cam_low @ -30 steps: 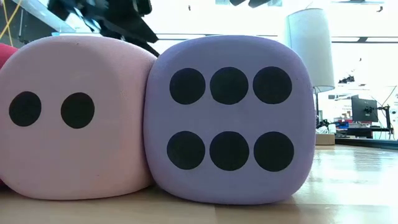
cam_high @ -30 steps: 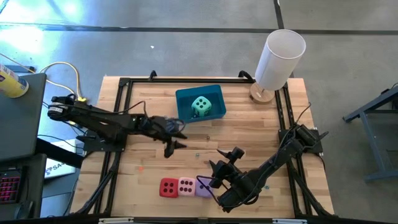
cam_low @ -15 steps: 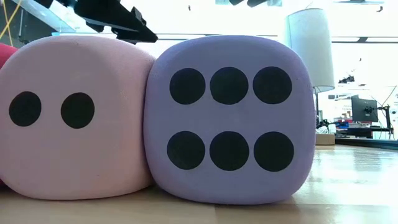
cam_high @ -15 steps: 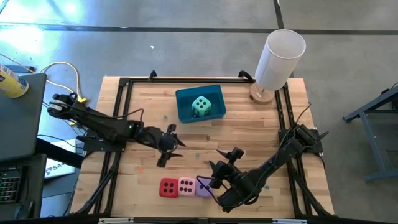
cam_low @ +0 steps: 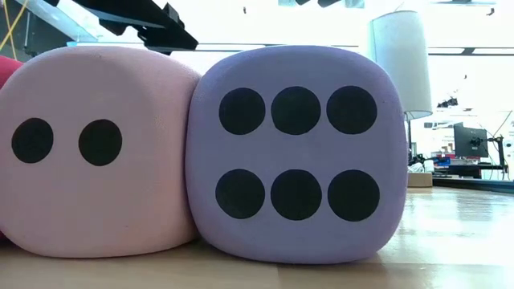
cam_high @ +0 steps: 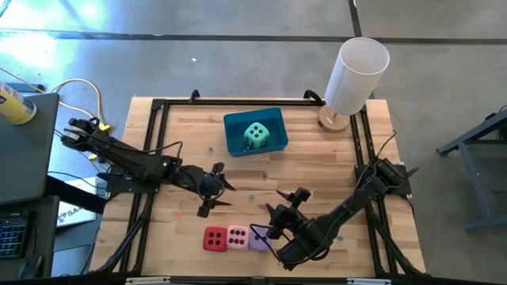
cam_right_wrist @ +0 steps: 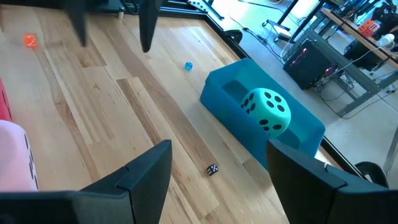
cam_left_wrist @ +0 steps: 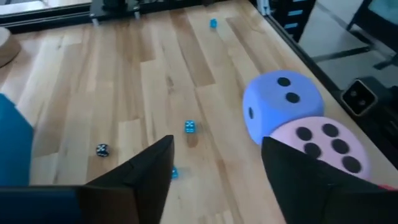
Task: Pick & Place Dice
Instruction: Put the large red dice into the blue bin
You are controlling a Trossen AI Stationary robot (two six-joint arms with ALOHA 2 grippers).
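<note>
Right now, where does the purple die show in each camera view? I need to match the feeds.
High view: purple die at the near edge, rightmost of the row, beside the pink die.
Low view: fills the centre-right, six pips facing the camera.
Left wrist view: looks bluish, behind the pink die.
Right wrist view: not in it.
Shared landmark: the pink die touching it.

One die (cam_high: pixel 255 135) in bin (cam_high: pixel 234 125), table rear; three dice (cam_high: pixel 237 237) in touching row, table front.
</note>
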